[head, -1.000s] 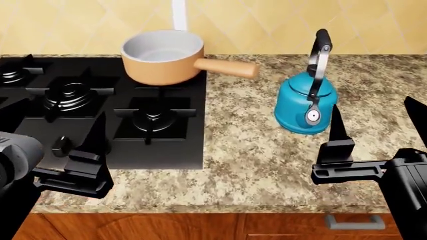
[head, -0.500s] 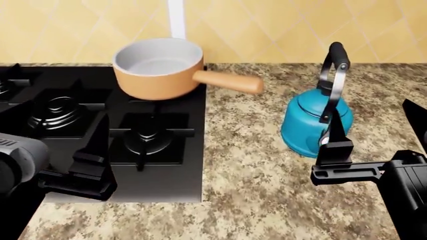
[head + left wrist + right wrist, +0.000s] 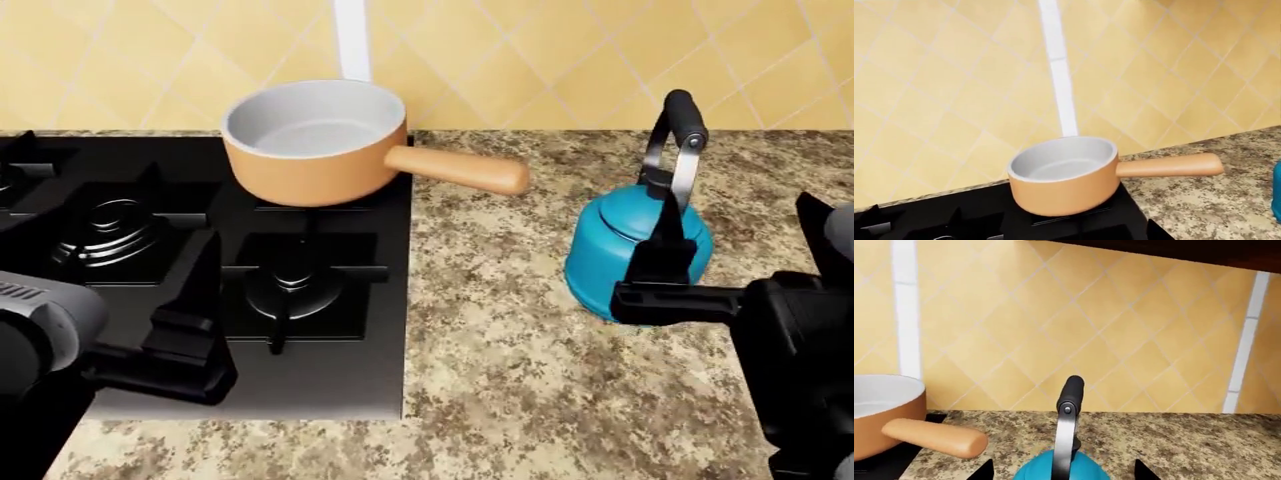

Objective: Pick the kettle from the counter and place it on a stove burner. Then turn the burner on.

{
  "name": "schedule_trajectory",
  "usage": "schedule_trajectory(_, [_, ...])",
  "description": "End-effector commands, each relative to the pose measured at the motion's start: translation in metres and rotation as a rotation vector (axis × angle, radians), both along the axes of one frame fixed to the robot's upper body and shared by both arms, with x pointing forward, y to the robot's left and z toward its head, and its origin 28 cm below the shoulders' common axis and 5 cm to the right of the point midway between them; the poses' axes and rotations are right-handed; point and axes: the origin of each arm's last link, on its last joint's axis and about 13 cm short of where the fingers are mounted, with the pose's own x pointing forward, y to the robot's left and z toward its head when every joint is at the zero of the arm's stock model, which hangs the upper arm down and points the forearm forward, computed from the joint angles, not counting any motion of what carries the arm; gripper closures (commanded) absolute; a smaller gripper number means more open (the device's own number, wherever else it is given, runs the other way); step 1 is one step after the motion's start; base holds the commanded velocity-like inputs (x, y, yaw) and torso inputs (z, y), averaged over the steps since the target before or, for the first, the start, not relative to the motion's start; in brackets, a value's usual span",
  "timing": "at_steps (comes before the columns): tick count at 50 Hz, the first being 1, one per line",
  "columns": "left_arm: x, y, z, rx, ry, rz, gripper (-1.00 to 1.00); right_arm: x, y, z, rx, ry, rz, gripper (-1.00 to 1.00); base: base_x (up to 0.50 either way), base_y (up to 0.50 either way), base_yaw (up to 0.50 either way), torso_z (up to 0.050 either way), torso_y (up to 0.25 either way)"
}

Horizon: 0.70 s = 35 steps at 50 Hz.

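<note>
The teal-blue kettle (image 3: 627,250) stands upright on the granite counter (image 3: 494,340), to the right of the stove. It also shows in the right wrist view (image 3: 1061,467), with its black handle arching up. My right gripper (image 3: 737,225) is open and empty. Its fingers stand level with the kettle's body, one on each side of it in the right wrist view, not touching. The stove burner (image 3: 296,280) sits at the front right of the black cooktop. My left gripper (image 3: 120,290) is open and empty, low over the cooktop's front.
A tan saucepan (image 3: 314,140) with a long handle sits on the back right burner, its handle pointing over the counter toward the kettle. It also shows in the left wrist view (image 3: 1064,182). A larger multi-ring burner (image 3: 114,225) lies left of the target burner. A tiled wall stands behind.
My right gripper has moved forward to the kettle, so its left finger now overlaps the kettle's body. The head view has shifted closer over the counter. The kettle and saucepan have not moved.
</note>
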Motion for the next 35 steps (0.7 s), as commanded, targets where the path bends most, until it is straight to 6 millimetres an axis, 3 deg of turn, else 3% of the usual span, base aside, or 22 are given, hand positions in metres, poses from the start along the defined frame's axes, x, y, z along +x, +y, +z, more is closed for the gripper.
schedule_trajectory(1, [-0.001,0.000,-0.004,0.003,0.012,0.006,-1.00,0.021,0.011,0.015,0.072,0.043,-0.023,-1.00,0.00,0.00,0.00,0.000,0.000])
schedule_trajectory(16, [-0.001,-0.003,-0.007,0.001,0.016,-0.007,-1.00,0.054,0.018,0.028,0.030,0.146,-0.047,-1.00,0.00,0.00,0.00,0.000,0.000])
schedule_trajectory(35, [-0.002,-0.001,-0.009,0.000,0.017,0.001,-1.00,0.089,0.022,0.017,0.026,0.174,-0.096,-1.00,0.00,0.00,0.00,0.000,0.000])
